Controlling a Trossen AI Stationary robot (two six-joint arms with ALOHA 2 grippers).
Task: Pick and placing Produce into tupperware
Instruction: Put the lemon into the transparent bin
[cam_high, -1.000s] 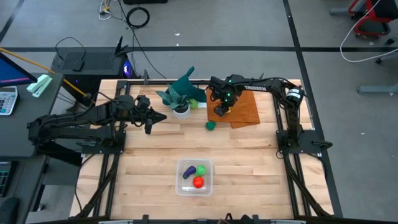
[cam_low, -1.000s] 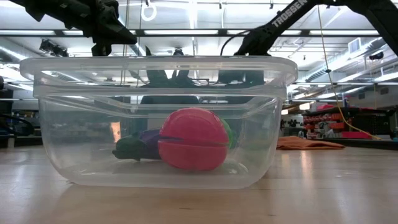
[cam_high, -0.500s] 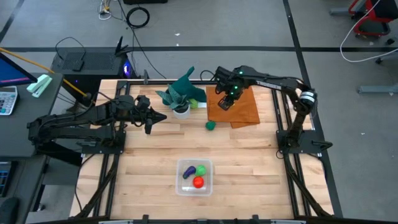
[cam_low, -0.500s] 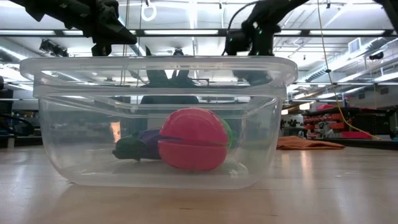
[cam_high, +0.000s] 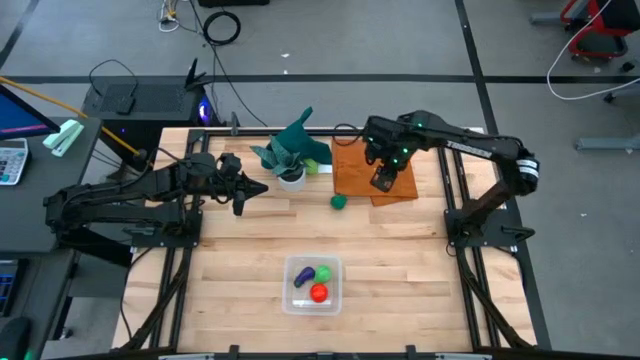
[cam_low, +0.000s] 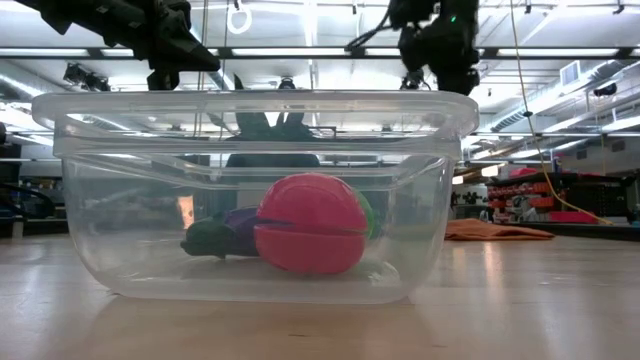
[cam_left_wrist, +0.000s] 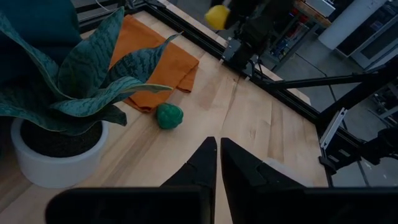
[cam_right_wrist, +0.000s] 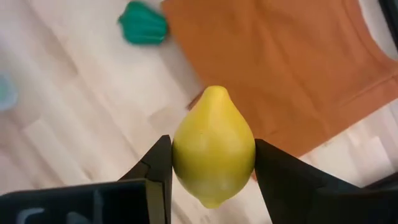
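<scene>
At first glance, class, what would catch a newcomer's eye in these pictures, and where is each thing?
The yellow lemon stands out, gripped in the right gripper above the orange-brown cloth at the table's far side. Next comes the clear tupperware near the front edge, already holding a red piece, a light green one and a purple one. A dark green piece lies alone on the wood beside the cloth.

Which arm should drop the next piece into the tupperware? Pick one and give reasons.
Right. The right gripper already holds the yellow lemon, lifted above the orange cloth. The left gripper is shut and empty beside the potted plant.
</scene>
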